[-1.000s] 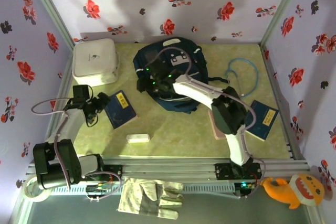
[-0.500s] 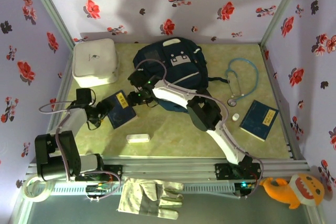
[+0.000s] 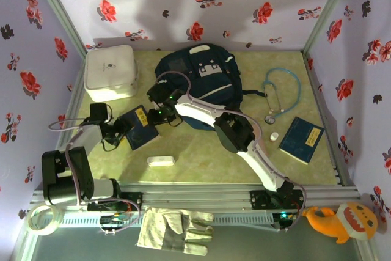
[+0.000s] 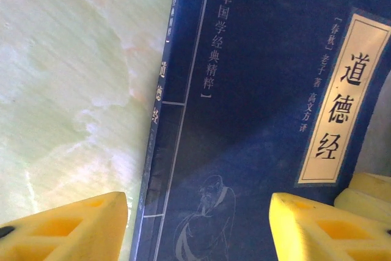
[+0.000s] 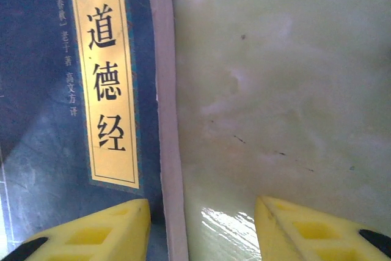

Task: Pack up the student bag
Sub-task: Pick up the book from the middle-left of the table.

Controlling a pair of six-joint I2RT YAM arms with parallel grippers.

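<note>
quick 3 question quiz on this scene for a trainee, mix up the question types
1. True or false: the student bag lies right beside the arm bases.
2. The left gripper and right gripper are both at which thing? A stethoscope, B blue book, C white box.
3. Fill in: counting that one, ___ books with this cover lie on the table.

Key: 1 false, it lies at the far side; 2 B; 3 two.
</note>
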